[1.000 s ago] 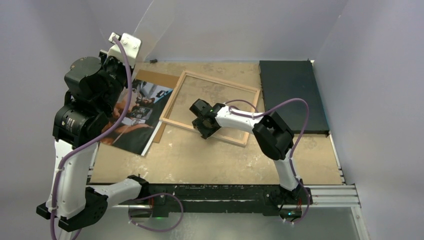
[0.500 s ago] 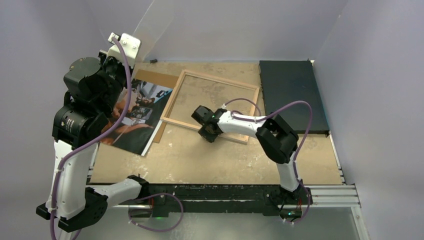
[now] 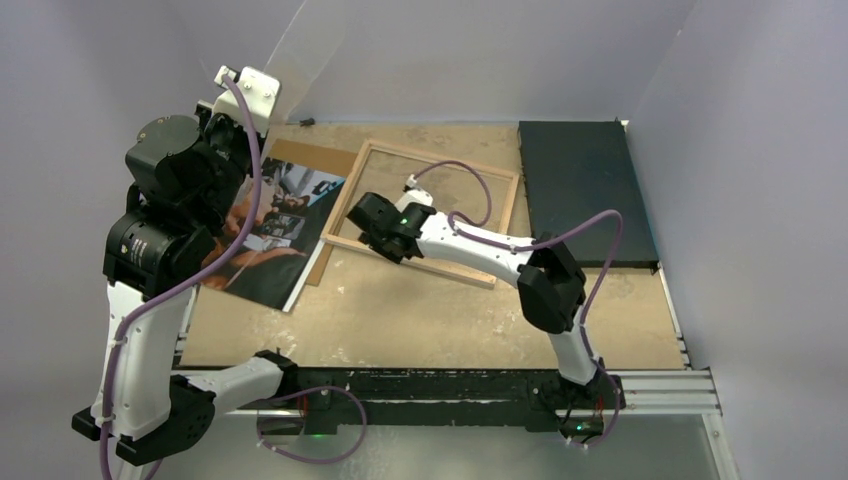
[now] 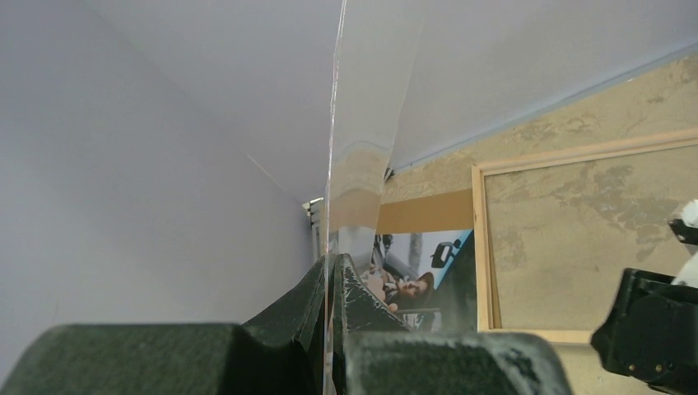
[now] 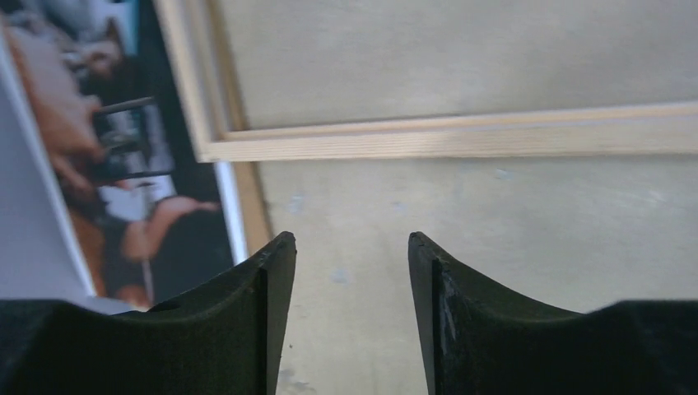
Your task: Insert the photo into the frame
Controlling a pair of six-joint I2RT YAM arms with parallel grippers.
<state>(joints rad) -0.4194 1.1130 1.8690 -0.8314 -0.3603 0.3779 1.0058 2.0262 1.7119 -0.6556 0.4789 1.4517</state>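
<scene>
The photo (image 3: 272, 228) lies flat and picture side up at the left of the surface (image 3: 420, 315), turned at an angle, with its near-left part hidden under the left arm (image 3: 150, 250) in the top view. It rests on a brown backing board (image 3: 312, 156), which shows past its far edge and as a thin strip along its right edge. That strip and the photo's white border lie partly under the left rail of the frame (image 3: 345, 205), which lies flat, light wood side up. The frame's opening is bare, with the surface showing through. The frame's far-right corner comes just beside the left edge of the black mat (image 3: 585, 190), which fills the far-right corner. Bare surface runs from the frame's near rail to the arm bases. The right arm (image 3: 470, 250) reaches across the frame's near rail, and the right jaws are about half open over the near-left corner. In the right wrist view, bare surface shows between the two fingers (image 5: 272, 313) and the rail crosses beyond their tips. I cannot tell if they touch anything. The left jaws are pressed together on the lower edge of the clear pane (image 4: 362, 90), held upright high above the far-left corner, well apart from the frame
</scene>
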